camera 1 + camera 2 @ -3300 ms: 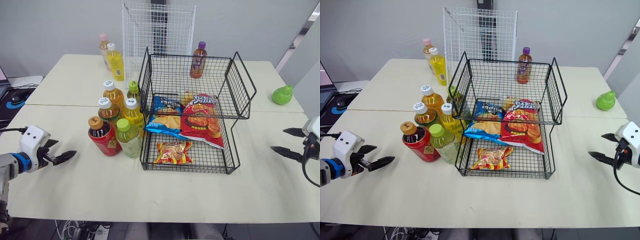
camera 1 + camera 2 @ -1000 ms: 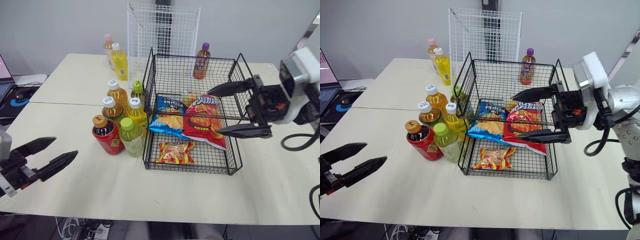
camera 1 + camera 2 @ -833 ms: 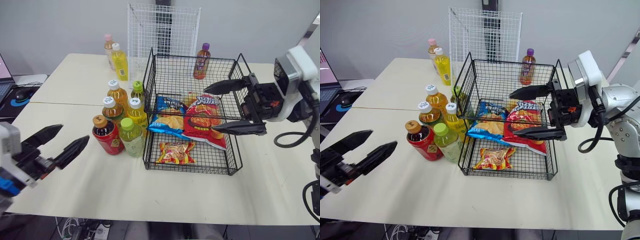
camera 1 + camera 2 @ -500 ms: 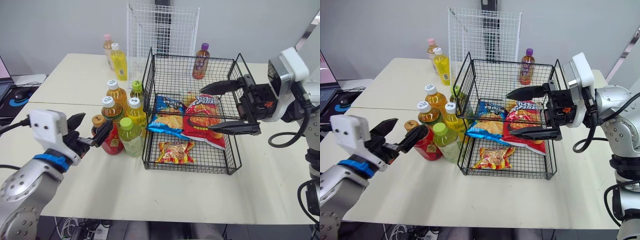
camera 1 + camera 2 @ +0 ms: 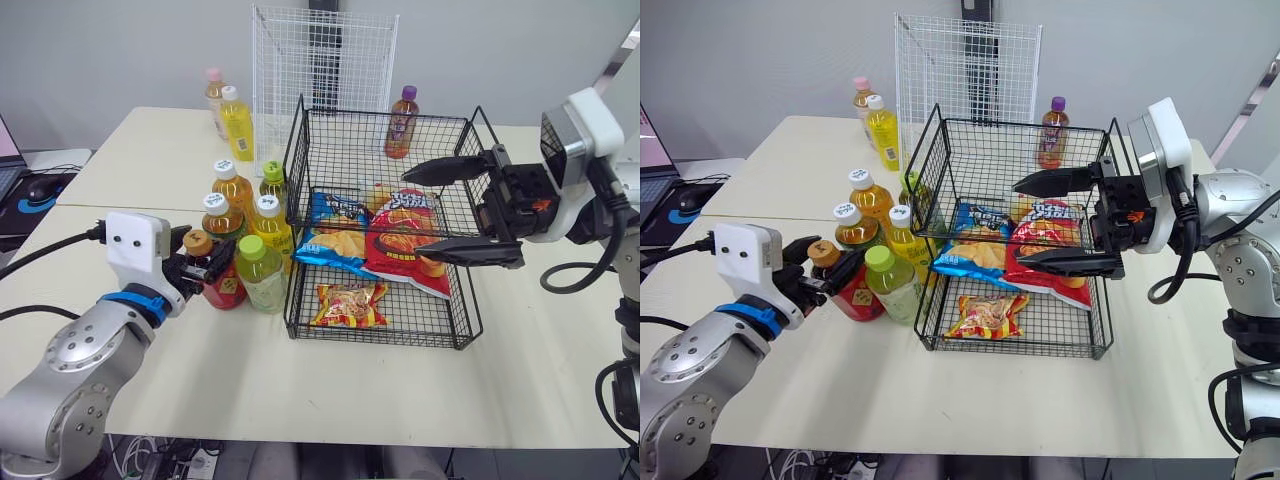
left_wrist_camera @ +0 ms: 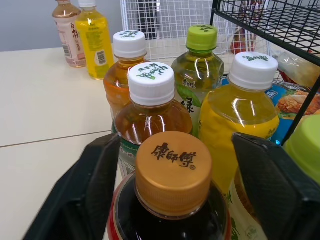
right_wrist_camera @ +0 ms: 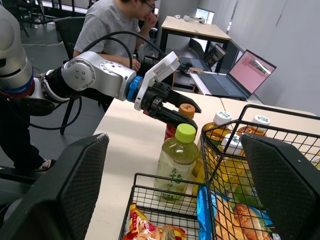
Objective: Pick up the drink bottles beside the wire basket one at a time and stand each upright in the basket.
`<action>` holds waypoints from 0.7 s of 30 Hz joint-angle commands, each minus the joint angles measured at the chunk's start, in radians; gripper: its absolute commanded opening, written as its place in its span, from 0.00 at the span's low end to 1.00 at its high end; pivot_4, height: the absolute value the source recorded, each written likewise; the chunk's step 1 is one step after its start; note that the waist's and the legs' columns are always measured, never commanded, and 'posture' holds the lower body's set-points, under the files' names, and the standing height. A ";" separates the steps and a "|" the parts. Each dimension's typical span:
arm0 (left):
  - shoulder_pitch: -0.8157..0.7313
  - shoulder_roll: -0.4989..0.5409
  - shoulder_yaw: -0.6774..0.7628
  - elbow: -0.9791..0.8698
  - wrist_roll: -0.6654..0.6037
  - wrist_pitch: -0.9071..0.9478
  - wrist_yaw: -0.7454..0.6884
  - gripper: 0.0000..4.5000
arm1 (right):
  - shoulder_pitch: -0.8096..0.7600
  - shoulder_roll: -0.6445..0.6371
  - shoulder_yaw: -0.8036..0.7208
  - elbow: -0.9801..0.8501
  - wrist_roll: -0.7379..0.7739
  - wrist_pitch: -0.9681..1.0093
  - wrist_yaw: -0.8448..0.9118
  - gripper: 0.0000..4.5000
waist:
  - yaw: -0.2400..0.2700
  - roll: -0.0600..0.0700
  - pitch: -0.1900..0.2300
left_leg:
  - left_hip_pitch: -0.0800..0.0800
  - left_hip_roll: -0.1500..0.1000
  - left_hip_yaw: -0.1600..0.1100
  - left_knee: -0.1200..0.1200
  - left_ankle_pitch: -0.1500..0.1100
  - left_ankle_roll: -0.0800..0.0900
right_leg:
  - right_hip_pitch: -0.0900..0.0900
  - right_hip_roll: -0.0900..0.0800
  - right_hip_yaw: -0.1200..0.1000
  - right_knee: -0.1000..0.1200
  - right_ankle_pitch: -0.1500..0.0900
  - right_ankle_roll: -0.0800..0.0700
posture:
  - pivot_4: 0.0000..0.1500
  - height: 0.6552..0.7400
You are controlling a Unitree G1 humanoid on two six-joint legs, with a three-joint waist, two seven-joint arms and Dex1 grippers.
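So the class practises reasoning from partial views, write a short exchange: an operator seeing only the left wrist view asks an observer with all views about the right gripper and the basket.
Operator: My left gripper straddles the brown-capped bottle. Where is the right gripper?
Observer: The right gripper hangs open at the wire basket's right side, holding nothing.
Operator: Any bottles standing in the basket?
Observer: None; snack bags lie inside it.

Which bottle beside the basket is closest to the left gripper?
The red-labelled bottle with the brown cap, between the left gripper's open fingers; its neighbours have white or green caps.
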 commanded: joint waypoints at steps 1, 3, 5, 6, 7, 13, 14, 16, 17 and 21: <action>-0.003 -0.006 0.000 -0.007 0.018 -0.026 -0.013 0.51 | -0.015 -0.013 -0.040 -0.030 0.004 -0.009 -0.007 1.00 | 0.000 0.000 0.000 | 0.000 0.000 0.000 0.000 0.000 0.000 | 0.000 0.000 0.000 0.000 0.000 0.000 | 1.00 0.95; -0.003 -0.008 0.005 0.001 0.021 -0.031 -0.022 0.39 | -0.014 -0.014 -0.040 -0.031 -0.002 -0.011 -0.012 1.00 | 0.000 0.000 0.000 | 0.000 0.000 0.000 0.000 0.000 0.000 | 0.000 0.000 0.000 0.000 0.000 0.000 | 1.00 0.95; 0.000 -0.003 0.022 0.002 0.018 -0.040 -0.041 0.30 | -0.011 -0.015 -0.043 -0.034 -0.005 -0.013 -0.017 1.00 | 0.000 0.000 0.000 | 0.000 0.000 0.000 0.000 0.000 0.000 | 0.000 0.000 0.000 0.000 0.000 0.000 | 1.00 0.95; 0.002 0.001 0.037 0.001 0.010 -0.045 -0.054 0.30 | -0.009 -0.016 -0.045 -0.036 -0.007 -0.014 -0.018 1.00 | 0.000 0.000 0.000 | 0.000 0.000 0.000 0.000 0.000 0.000 | 0.000 0.000 0.000 0.000 0.000 0.000 | 1.00 0.95; 0.004 0.008 0.052 -0.001 0.002 -0.047 -0.067 0.30 | -0.006 -0.017 -0.046 -0.039 -0.007 -0.015 -0.020 1.00 | 0.000 0.000 0.000 | 0.000 0.000 0.000 0.000 0.000 0.000 | 0.000 0.000 0.000 0.000 0.000 0.000 | 1.00 0.95; -0.060 0.224 0.244 0.098 -0.187 -0.019 -0.360 0.30 | 0.030 -0.027 -0.067 -0.072 -0.017 -0.022 -0.045 1.00 | 0.000 -0.001 0.002 | -0.001 0.001 0.000 0.000 0.000 0.000 | -0.002 0.000 -0.001 0.000 0.000 0.000 | 1.00 0.95; -0.087 0.268 0.273 0.133 -0.228 0.006 -0.390 0.30 | 0.040 -0.030 -0.070 -0.079 -0.023 -0.026 -0.050 1.00 | 0.000 -0.003 0.003 | -0.001 0.001 0.000 0.000 0.000 0.000 | -0.002 0.000 -0.001 0.000 0.000 -0.001 | 1.00 0.95; -0.152 0.375 0.315 0.214 -0.308 0.064 -0.452 0.30 | 0.060 -0.041 -0.084 -0.096 -0.021 -0.020 -0.063 1.00 | 0.001 -0.004 0.004 | -0.002 0.002 -0.002 0.000 0.000 0.000 | -0.002 0.001 -0.002 0.000 -0.001 -0.001 | 1.00 0.95; -0.182 0.438 0.330 0.259 -0.340 0.100 -0.494 0.30 | 0.069 -0.048 -0.095 -0.106 -0.016 -0.013 -0.071 1.00 | 0.001 -0.005 0.005 | -0.002 0.001 -0.002 0.000 0.000 0.000 | -0.002 0.000 -0.002 0.000 -0.001 0.000 | 1.00 0.95; -0.343 0.648 0.315 0.484 -0.394 0.164 -0.633 0.30 | 0.096 -0.091 -0.143 -0.139 0.025 0.044 -0.121 1.00 | 0.000 -0.003 0.009 | -0.002 0.001 0.000 -0.002 0.000 0.000 | -0.003 -0.003 -0.002 0.000 -0.001 0.000 | 1.00 0.95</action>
